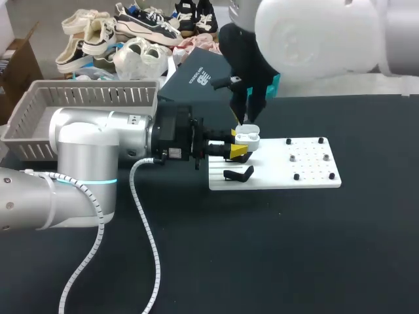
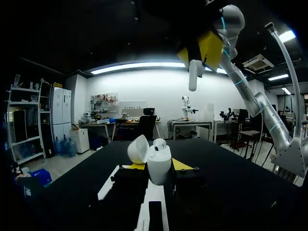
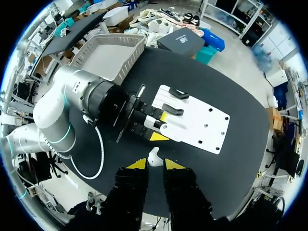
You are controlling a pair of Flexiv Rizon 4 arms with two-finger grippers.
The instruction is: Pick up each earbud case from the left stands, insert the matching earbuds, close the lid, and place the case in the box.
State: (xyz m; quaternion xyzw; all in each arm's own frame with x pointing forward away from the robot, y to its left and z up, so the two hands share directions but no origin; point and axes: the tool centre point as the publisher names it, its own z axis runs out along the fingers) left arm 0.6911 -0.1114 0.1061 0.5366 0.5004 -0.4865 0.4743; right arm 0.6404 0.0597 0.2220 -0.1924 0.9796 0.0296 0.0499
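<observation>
Earbud case (image 2: 159, 166), white, rounded, lid (image 2: 138, 149) open

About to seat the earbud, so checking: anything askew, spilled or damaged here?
Nothing stands out. The left gripper holds the earbud case upright, lid open, and the right gripper holds an earbud just above it.

earbud case (image 1: 247, 137) white. earbud (image 3: 154, 157) white. left gripper (image 2: 159, 165), right gripper (image 3: 156, 164): tips bright yellow, finger bodies black. table (image 1: 327, 248) black. stand board (image 1: 308, 167) white, pegs (image 1: 296, 176) black. basket (image 1: 39, 111) light grey, slatted walls. left arm (image 1: 85, 147) silver, cyan ring; cable (image 1: 147, 229) white, spiral-ribbed.
</observation>
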